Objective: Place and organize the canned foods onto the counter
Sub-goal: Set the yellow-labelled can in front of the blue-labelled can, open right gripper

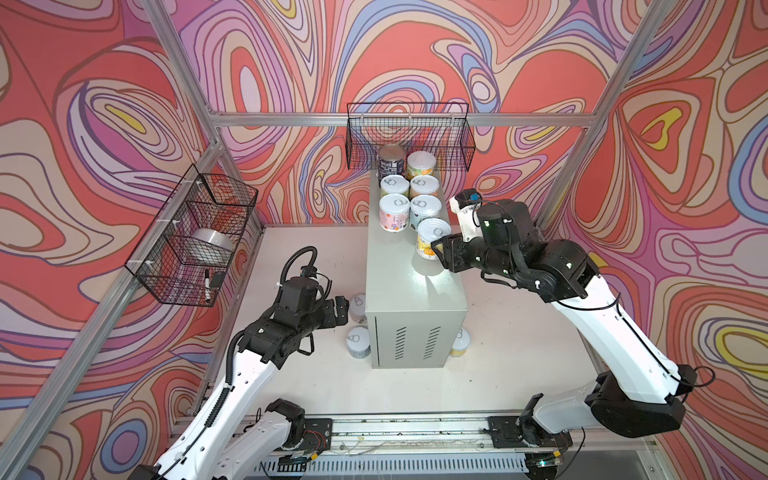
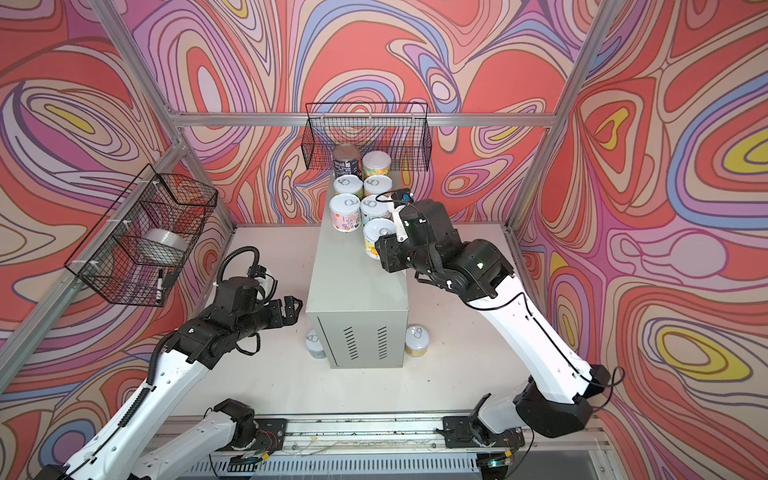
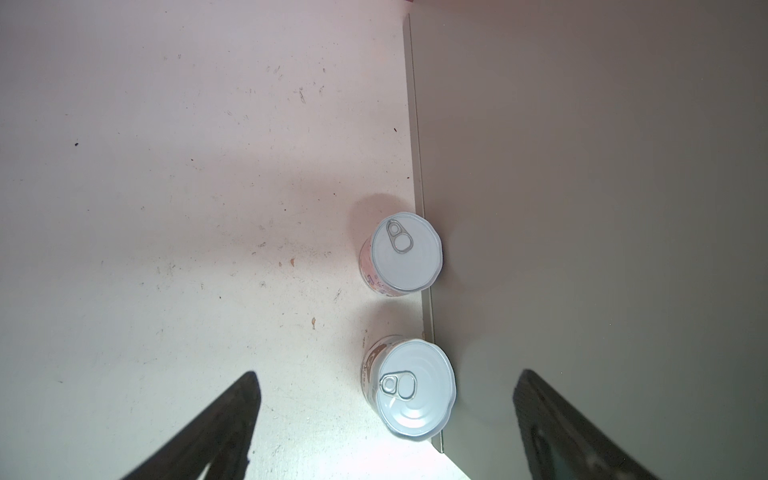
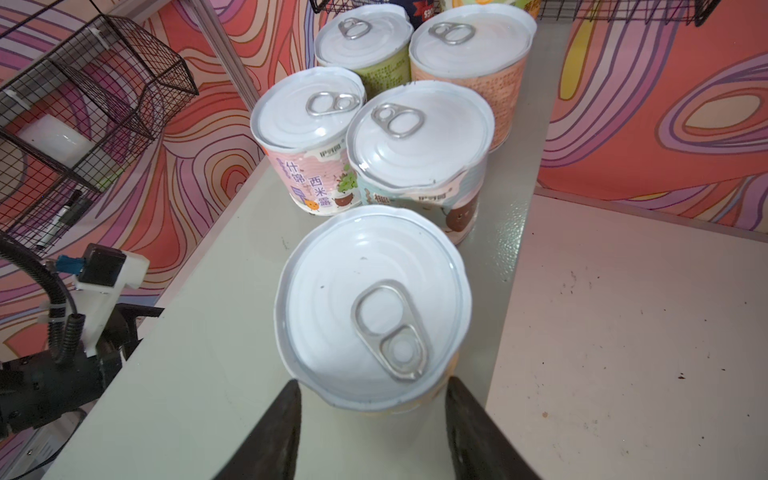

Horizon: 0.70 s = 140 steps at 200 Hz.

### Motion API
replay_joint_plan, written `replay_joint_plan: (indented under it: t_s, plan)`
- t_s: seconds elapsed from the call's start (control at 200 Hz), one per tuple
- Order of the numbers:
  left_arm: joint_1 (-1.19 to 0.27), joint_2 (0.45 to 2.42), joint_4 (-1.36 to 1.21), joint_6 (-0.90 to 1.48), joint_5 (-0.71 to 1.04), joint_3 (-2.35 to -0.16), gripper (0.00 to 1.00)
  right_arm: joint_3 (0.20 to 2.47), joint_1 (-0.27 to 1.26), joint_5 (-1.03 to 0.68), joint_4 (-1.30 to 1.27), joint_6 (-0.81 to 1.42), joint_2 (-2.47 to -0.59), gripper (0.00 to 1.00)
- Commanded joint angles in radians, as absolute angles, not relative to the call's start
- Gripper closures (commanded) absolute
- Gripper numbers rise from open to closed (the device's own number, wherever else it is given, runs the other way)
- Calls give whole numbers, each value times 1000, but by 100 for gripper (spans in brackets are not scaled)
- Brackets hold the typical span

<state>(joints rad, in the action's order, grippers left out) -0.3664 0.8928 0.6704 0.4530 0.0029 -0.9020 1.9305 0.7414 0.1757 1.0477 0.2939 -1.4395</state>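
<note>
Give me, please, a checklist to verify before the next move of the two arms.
1. Yellow-labelled can upright at the counter: ok.
2. Its base resting on the counter: cannot tell.
3. Right gripper holding it: cannot tell; fingers flank it.
4. Left gripper open: ok.
5. Three cans on the white tabletop beside the counter, upright: ok.
6. Free room on the counter's near half: ok.

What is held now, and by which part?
Left gripper: open, nothing. Right gripper flanks the yellow can at its side wall; a grip cannot be told.
</note>
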Motion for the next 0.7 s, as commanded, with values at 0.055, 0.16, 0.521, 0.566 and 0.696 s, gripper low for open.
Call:
replay_joint_plan:
  t_s: [0.055,0.16,0.521,0.566,0.696]
  plan:
    - [-363,903,646,453,-2,-890,4,1920,747,190,1029,290,-1447,43]
    - [-363,902,644,451,-1,-889,3,1899,747,167,1000,279,-1436,43]
    - [-363,896,651,453,-8,-886,4,1880,747,172,978,284,-1421,43]
    - [-363,893,654,451,-13,-887,4,1884,747,184,983,285,-1416,43]
    - [-362,892,678,449,-22,-895,0,1892,747,215,989,288,-1373,40]
